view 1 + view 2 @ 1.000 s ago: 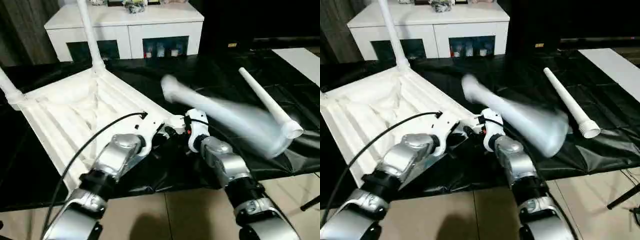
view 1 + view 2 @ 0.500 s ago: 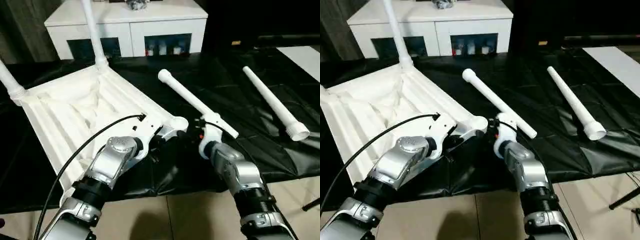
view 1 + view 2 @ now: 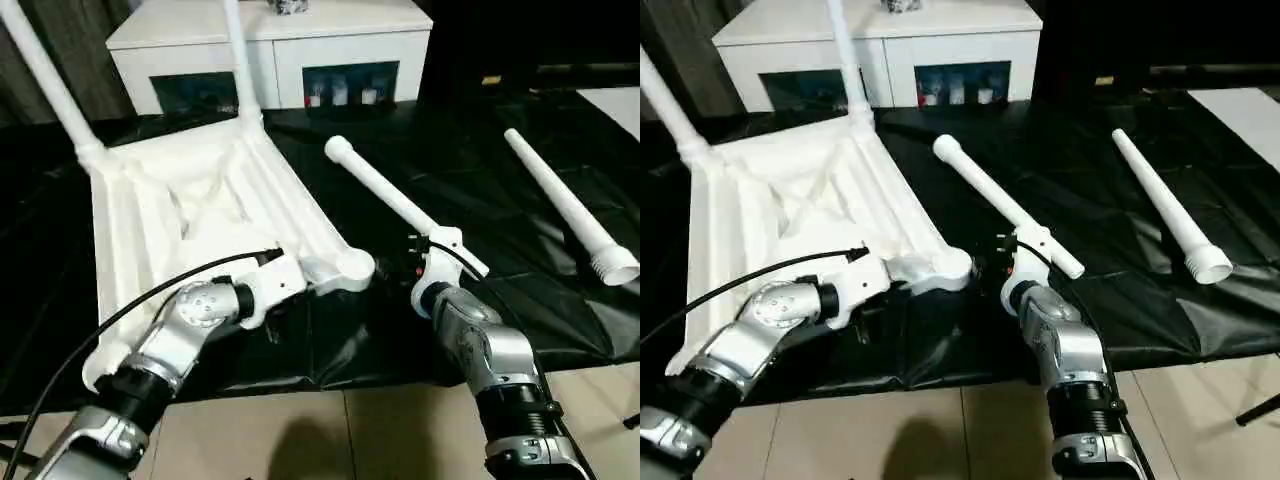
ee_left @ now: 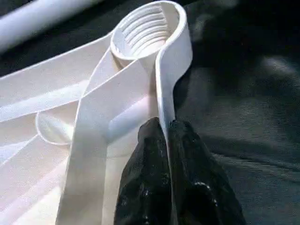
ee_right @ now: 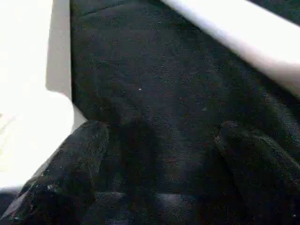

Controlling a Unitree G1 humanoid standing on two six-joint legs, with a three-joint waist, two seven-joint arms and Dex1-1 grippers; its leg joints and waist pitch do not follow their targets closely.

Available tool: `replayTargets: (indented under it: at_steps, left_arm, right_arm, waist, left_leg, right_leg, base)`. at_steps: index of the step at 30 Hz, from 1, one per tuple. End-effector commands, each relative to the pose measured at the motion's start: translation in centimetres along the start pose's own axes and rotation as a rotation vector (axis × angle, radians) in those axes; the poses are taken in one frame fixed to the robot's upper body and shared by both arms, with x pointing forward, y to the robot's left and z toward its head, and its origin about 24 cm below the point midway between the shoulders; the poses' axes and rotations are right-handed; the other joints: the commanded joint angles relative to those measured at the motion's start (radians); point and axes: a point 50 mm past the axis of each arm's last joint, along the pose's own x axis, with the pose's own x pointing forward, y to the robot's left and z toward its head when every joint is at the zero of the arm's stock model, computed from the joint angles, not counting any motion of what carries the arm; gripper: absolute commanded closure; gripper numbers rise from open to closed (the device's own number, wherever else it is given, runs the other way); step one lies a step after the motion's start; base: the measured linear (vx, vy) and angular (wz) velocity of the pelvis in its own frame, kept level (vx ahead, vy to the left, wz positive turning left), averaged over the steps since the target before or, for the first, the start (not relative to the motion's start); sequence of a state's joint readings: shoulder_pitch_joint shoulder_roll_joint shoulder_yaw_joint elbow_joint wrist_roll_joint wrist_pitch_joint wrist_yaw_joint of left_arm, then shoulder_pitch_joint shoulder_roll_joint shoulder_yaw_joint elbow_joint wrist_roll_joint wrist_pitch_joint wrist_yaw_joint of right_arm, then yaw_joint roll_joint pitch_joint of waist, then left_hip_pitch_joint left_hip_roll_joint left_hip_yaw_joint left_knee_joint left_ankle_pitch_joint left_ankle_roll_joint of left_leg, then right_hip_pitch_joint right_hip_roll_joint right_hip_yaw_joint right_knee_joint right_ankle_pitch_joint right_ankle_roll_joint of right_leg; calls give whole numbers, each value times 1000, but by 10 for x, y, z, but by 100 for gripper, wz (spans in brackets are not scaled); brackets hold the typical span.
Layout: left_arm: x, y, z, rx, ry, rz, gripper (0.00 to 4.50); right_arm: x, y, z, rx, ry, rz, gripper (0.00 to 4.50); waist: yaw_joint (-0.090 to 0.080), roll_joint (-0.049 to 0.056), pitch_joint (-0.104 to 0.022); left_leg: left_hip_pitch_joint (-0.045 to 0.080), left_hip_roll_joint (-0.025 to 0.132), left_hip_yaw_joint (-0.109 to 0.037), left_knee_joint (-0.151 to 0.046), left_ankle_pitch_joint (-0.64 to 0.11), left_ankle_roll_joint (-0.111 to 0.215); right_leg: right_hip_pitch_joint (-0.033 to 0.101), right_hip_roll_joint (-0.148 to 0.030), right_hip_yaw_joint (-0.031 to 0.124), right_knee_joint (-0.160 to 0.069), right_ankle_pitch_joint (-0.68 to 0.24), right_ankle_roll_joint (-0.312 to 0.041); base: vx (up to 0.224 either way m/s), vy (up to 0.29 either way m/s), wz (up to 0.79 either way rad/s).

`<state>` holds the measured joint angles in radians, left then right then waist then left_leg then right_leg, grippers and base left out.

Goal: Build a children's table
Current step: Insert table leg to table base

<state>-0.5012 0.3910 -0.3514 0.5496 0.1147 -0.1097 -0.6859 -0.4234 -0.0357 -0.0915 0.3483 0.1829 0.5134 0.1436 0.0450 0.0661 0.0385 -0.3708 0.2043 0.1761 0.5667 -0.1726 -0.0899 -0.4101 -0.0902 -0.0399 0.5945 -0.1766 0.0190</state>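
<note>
one table top (image 3: 190,215), four legs: two fitted (image 3: 245,60), two loose (image 3: 390,195)

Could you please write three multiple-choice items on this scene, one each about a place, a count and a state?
1. Where does the left tool grip the top?
A. on the rim beside the empty corner socket
B. on a standing leg
C. in the middle of the ribs

2. How many legs lie loose on the black cover?
A. none
B. two
C. four

3. How does the right tool stand?
A. shut on a leg
B. shut on the rim
C. open, holding nothing

Answers:
1 A: the black fingers pinch the thin rim just below the threaded socket.
2 B: one leg by the right arm, another farther right.
3 C: its fingers are spread over bare cover.
</note>
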Motion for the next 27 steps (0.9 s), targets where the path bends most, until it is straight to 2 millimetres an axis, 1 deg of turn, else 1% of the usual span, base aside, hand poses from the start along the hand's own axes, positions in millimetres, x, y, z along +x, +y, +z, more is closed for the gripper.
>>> replayTargets:
  at_steps: [1, 2, 3, 4, 5, 6, 7, 8, 9, 10, 11, 12, 13, 14, 15, 16, 17, 18, 19, 20, 21, 22, 23, 24, 25, 26, 27]
  left_arm:
    - [-9, 27, 6, 16, -20, 157, 402]
    - [-11, 33, 6, -16, -28, 172, 390]
    - [-12, 34, 5, -38, -34, 163, 389]
    - [-12, 34, 5, -56, -43, 146, 389]
    - [-12, 36, 6, -113, -73, 186, 384]
    - [-12, 36, 6, -113, -73, 186, 350]
    - [-12, 38, 7, -145, -95, 226, 350]
    - [-12, 40, 8, -176, -118, 271, 352]
    - [-13, 44, 9, -239, -152, 345, 352]
    - [-14, 48, 11, -294, -180, 400, 327]
    - [-14, 50, 12, -329, -196, 433, 309]
    - [-17, 58, 12, -473, -227, 571, 304]
    - [-18, 62, 10, -602, -215, 675, 306]
    - [-19, 64, 7, -688, -198, 738, 306]
    - [-21, 62, 9, -655, -170, 814, 306]
    - [-23, 62, 10, -647, -186, 855, 306]
    - [-26, 58, 11, -702, -234, 892, 306]
    - [-29, 56, 12, -732, -271, 913, 306]
    - [-31, 56, 13, -742, -283, 920, 306]
    - [-35, 54, 14, -749, -300, 942, 306]
    - [-37, 53, 14, -745, -305, 950, 306]
    - [-39, 50, 16, -701, -283, 949, 306]
    - [-41, 47, 17, -680, -267, 949, 306]
    - [-42, 39, 23, -731, -289, 925, 306]
    - [-42, 39, 24, -745, -297, 920, 306]
    - [-43, 36, 26, -774, -318, 904, 306]
    - [-44, 33, 27, -796, -341, 881, 306]
  right_arm:
    - [-3, -3, 4, 8, -15, -16, 20]
    - [-2, -5, 5, 4, -20, -23, 20]
    - [-2, -6, 6, 4, -22, -26, 20]
    - [-2, -7, 7, 4, -23, -29, 20]
    - [-1, -7, 9, 1, -28, -32, 20]
    - [-1, -7, 9, 1, -28, -32, 20]
    - [-1, -7, 10, -3, -34, -34, 20]
    - [-1, -7, 12, -3, -43, -39, 20]
    - [-2, -8, 15, 2, -58, -48, 20]
    - [-2, -9, 17, 6, -69, -55, 20]
    - [-3, -10, 18, 9, -76, -58, 20]
    - [-4, -13, 22, 15, -91, -81, 20]
    - [-4, -16, 26, 18, -104, -106, 20]
    - [-5, -18, 28, 20, -112, -123, 20]
    - [-5, -18, 37, -23, -139, -124, 20]
    - [-5, -17, 39, -55, -142, -125, 20]
    - [-6, -15, 44, -104, -157, -141, 20]
    - [-6, -14, 46, -130, -167, -144, 20]
    - [-6, -13, 47, -138, -171, -145, 20]
    - [-7, -10, 49, -171, -188, -152, 20]
    - [-7, -9, 51, -187, -200, -155, 20]
    - [-8, -4, 52, -207, -213, -134, 20]
    - [-9, 1, 52, -222, -228, -110, 20]
    - [-12, 11, 48, -243, -232, -49, 20]
    - [-12, 12, 47, -245, -231, -41, 20]
    - [-13, 16, 45, -251, -226, -22, 20]
    - [-13, 17, 41, -253, -213, -14, 20]
  waist:
    - [-3, 3, -65]
    - [-6, 1, -66]
    - [-10, -3, -69]
    - [-11, -2, -71]
    - [-8, 9, -73]
    - [-10, 2, -71]
    - [-9, 4, -72]
    - [-9, 3, -71]
    - [-9, 4, -71]
    - [-7, 6, -71]
    - [-6, 4, -71]
    - [-6, 3, -70]
    - [-8, 8, -69]
    - [-6, 5, -68]
    - [-5, 11, -67]
    - [-3, 14, -68]
    - [-4, 13, -67]
    - [-4, 22, -65]
    - [-3, 17, -66]
    - [-3, 15, -69]
    - [-4, 16, -69]
    - [-3, 17, -69]
    - [-4, 16, -70]
    - [-3, 18, -69]
    - [-3, 18, -69]
    - [0, 8, -66]
    - [0, -6, -65]
  left_leg:
    - [11, 4, 1, -61, -224, -40]
    - [8, 1, 1, -59, -204, -37]
    - [3, 0, 0, -56, -174, -29]
    - [2, 0, -1, -54, -161, -25]
    - [9, 0, 1, -49, -148, -16]
    - [8, -1, 3, -48, -148, -8]
    - [8, -1, 3, -48, -146, -4]
    - [7, -1, 4, -47, -147, 3]
    - [9, 1, 6, -45, -148, 9]
    - [10, 2, 4, -46, -151, 11]
    - [10, 2, 5, -45, -156, 14]
    - [10, 2, 6, -46, -168, 15]
    - [10, 3, 7, -44, -173, 10]
    - [13, 6, 7, -44, -187, 9]
    - [10, 4, 3, -46, -194, 16]
    - [10, 1, 2, -45, -196, 20]
    - [8, 3, 1, -45, -196, 19]
    - [4, 2, 0, -45, -190, 11]
    - [5, 4, 1, -43, -187, 11]
    - [3, 1, 2, -41, -177, 17]
    - [-1, -2, 2, -40, -168, 25]
    - [1, 0, 2, -41, -176, 28]
    - [0, 4, 0, -42, -178, 33]
    - [3, 5, 2, -40, -181, 34]
    - [3, 5, 2, -40, -181, 34]
    - [1, 8, 3, -43, -185, 38]
    - [1, 7, 5, -44, -194, 39]
  right_leg:
    - [51, -26, 24, -56, -70, -191]
    - [56, -26, 24, -53, -47, -196]
    - [62, -28, 24, -48, -15, -205]
    - [64, -28, 23, -47, 0, -208]
    - [58, -28, 23, -46, 21, -221]
    - [59, -25, 22, -46, 35, -233]
    - [60, -25, 22, -45, 40, -238]
    - [61, -25, 22, -45, 41, -243]
    - [60, -25, 22, -44, 44, -251]
    - [59, -26, 22, -45, 37, -253]
    - [59, -26, 21, -46, 26, -255]
    - [59, -25, 21, -47, 9, -254]
    - [60, -23, 21, -44, 13, -260]
    - [59, -24, 21, -47, 5, -264]
    - [61, -24, 17, -53, -32, -250]
    - [60, -24, 16, -57, -72, -231]
    - [59, -23, 16, -59, -78, -226]
    - [61, -24, 15, -58, -74, -223]
    - [60, -24, 15, -60, -69, -225]
    - [61, -23, 15, -57, -55, -226]
    - [61, -22, 14, -57, -55, -219]
    - [59, -22, 13, -58, -65, -216]
    - [60, -24, 13, -58, -76, -210]
    - [57, -24, 14, -58, -82, -206]
    - [57, -24, 14, -58, -82, -206]
    - [54, -23, 15, -61, -100, -207]
    - [51, -20, 15, -64, -123, -206]
  base:
    - [0, 0, 0]
    - [0, 0, 0]
    - [0, 0, 0]
    - [0, 0, 0]
    - [0, 0, 0]
    - [0, 0, 0]
    - [0, 0, 0]
    - [0, 0, 0]
    - [0, 0, 0]
    - [0, 0, 0]
    - [0, 0, 0]
    - [0, 0, 0]
    - [0, 0, 0]
    - [0, 0, 0]
    - [0, 0, 0]
    - [0, 0, 0]
    - [0, 0, 0]
    - [0, 0, 0]
    - [0, 0, 0]
    - [0, 0, 0]
    - [0, 0, 0]
    - [0, 0, 0]
    - [0, 0, 0]
    - [0, 0, 0]
    - [0, 0, 0]
    - [0, 0, 0]
    - [0, 0, 0]
